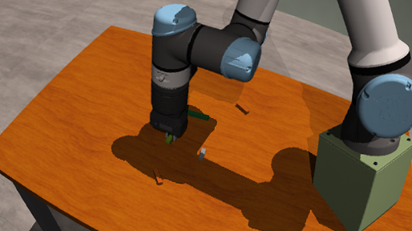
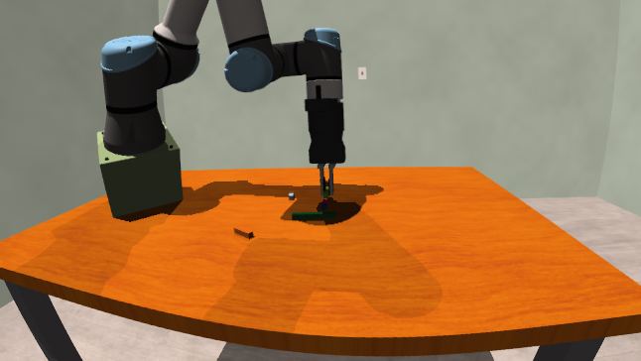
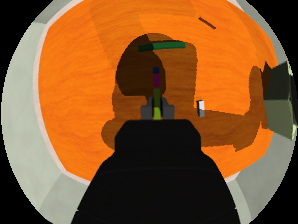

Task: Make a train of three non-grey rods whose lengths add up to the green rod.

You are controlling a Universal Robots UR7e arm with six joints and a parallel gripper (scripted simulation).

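Note:
My gripper [image 1: 170,137] [image 2: 326,192] [image 3: 157,103] points down and is shut on the lime rod [image 1: 169,140] [image 3: 157,114], low over the table. Whether the rod touches the table I cannot tell. In the wrist view the lime rod's far end appears to meet the magenta rod [image 3: 156,80] [image 2: 324,202], in one line with it. The small blue rod [image 3: 156,70] lies at the magenta rod's other end. The fingers and gripper body hide part of the lime rod. The green rod [image 1: 199,115] [image 2: 314,216] [image 3: 169,45] lies crosswise beyond the blue rod, apart from it.
A grey rod [image 1: 202,154] [image 2: 291,195] [image 3: 201,108] lies beside the gripper, towards the robot's base. One orange rod [image 1: 242,108] [image 2: 243,233] [image 3: 207,23] lies beyond the green rod. Another orange rod [image 1: 158,176] lies on the opposite side of the gripper. The arm's shadow darkens this area.

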